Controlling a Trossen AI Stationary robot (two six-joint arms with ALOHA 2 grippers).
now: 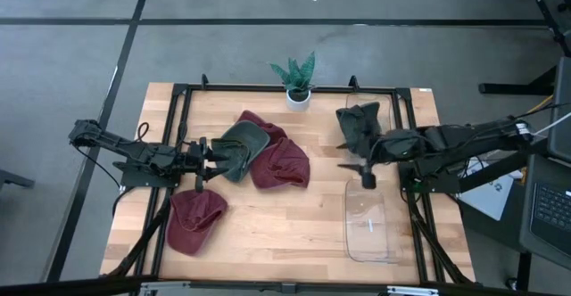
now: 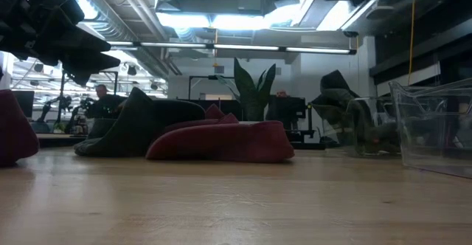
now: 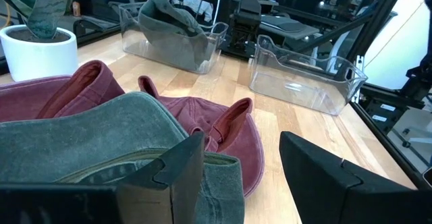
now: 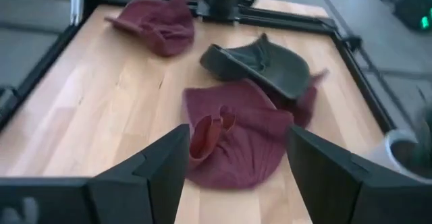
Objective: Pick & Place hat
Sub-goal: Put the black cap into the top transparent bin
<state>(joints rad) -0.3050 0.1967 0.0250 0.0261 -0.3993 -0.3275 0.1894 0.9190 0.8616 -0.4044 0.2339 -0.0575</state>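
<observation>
A dark green hat (image 1: 243, 147) lies on the table's middle, leaning on a red hat (image 1: 282, 164), with a second red hat (image 1: 259, 120) behind them. A third red hat (image 1: 196, 220) lies near the front left. Another green hat (image 1: 359, 125) sits in a clear bin (image 3: 202, 59) at the back right. My left gripper (image 1: 214, 153) is open and hovers by the green hat's left edge (image 3: 101, 136); in the low view (image 2: 70, 49) it stands above the hat. My right gripper (image 1: 364, 173) is open and empty between the bins, facing the hats (image 4: 236, 177).
An empty clear bin (image 1: 370, 234) stands at the front right. A small potted plant (image 1: 297, 84) stands at the table's far edge. A black frame (image 1: 183, 109) runs around the table. Bare wood lies at the front middle.
</observation>
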